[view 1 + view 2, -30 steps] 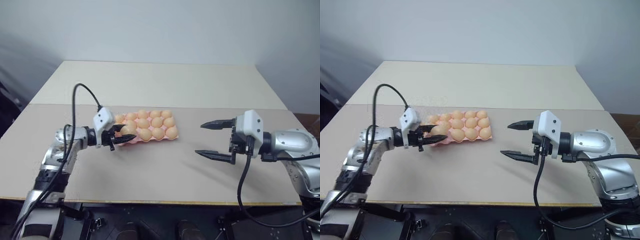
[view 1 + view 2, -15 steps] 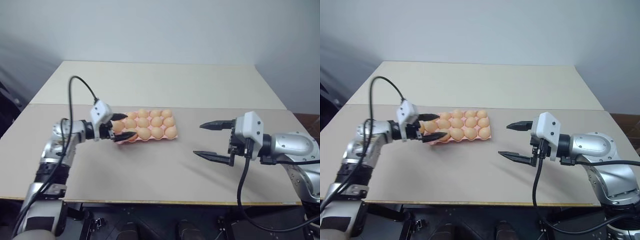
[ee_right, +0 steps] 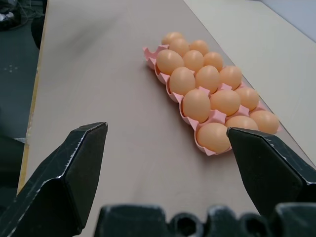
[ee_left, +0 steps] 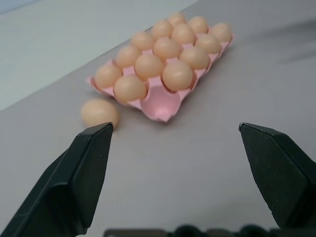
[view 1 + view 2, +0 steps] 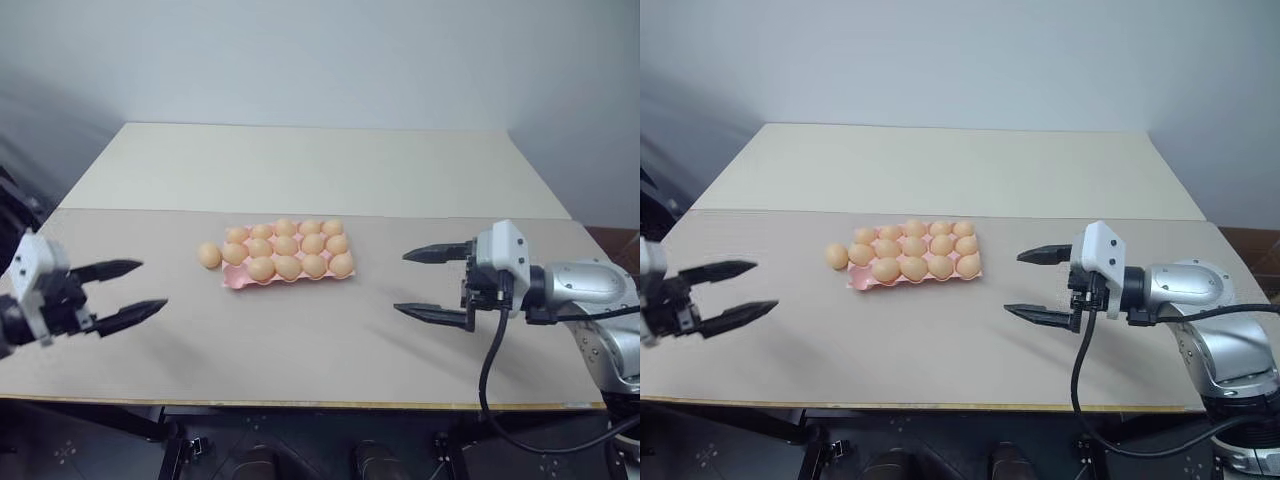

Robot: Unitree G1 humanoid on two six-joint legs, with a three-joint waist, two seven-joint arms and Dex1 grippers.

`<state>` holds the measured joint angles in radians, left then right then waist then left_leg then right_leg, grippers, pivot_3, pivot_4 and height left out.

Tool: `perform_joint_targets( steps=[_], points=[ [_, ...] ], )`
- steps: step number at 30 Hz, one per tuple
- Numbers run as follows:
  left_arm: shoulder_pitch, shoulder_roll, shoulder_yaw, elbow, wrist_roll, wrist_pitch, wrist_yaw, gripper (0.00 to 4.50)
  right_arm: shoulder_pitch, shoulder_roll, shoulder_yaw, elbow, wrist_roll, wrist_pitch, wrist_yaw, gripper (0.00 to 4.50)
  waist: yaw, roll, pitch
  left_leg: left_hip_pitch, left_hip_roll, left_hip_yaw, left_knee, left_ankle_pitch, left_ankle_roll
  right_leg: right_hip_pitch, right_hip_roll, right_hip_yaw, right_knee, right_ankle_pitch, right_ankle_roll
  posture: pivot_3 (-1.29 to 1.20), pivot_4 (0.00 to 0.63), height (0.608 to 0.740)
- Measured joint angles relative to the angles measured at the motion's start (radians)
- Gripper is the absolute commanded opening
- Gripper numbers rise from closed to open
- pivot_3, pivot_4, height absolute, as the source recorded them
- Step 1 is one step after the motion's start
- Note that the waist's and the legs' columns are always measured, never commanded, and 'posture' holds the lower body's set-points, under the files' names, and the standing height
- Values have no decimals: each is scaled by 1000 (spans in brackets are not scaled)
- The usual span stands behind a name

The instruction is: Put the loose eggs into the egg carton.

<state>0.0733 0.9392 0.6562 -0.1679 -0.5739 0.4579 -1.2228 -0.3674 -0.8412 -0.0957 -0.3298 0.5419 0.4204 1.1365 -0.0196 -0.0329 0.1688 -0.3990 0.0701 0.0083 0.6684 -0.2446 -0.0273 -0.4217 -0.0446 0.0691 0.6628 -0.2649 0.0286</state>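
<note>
Presently, one loose egg [image 5: 208,255] is seen beside the egg carton [image 5: 232,281] at nine o'clock; the left tool [image 5: 125,291] and the right tool [image 5: 432,283] are spread, empty.

eggs [image 4: 99,112]: smooth, matt | egg carton [image 4: 160,104]: moulded pulp, matt | table [image 5: 300,340]: smooth, matt

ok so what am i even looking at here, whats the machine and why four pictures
It is a two-armed robot at a table. Two pictures come from its head, looking down; the other two from cameras on each wrist, looking out between that arm's two black fingers. The left tool and right tool are both open and hold nothing. On the table lies a pink egg carton, nearly full of tan eggs. One corner cup is empty, and one loose egg sits on the table just beside the carton.
</note>
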Motion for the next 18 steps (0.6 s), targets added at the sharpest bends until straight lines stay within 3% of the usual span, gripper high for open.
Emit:
perform_joint_targets(
  steps=[11, 14, 18],
  points=[
    [48, -46, 21, -80, -29, 5, 83, 4444, -19, 2, 2, 27, 0, -3, 18, 4500, 6, 0, 0, 0, 0, 0, 0, 0, 0, 0, 0, 0, 0, 0, 0, 0, 150, 740],
    [-23, -43, -35, -52, -9, 7, 136, 4444, -19, 4, 3, 31, -1, -5, 17, 4500, 9, 0, 0, 1, 0, 0, 0, 0, 0, 1, 0, 0, 0, 0, 0, 0, 150, 740],
    [-228, -50, -199, 68, 83, 45, 284, 4444, -27, 9, 5, 33, -1, -6, 15, 4500, 13, 0, 0, 0, -1, 0, 0, 0, 0, 0, 0, 0, 0, 0, 0, 0, 150, 740]
  ],
)
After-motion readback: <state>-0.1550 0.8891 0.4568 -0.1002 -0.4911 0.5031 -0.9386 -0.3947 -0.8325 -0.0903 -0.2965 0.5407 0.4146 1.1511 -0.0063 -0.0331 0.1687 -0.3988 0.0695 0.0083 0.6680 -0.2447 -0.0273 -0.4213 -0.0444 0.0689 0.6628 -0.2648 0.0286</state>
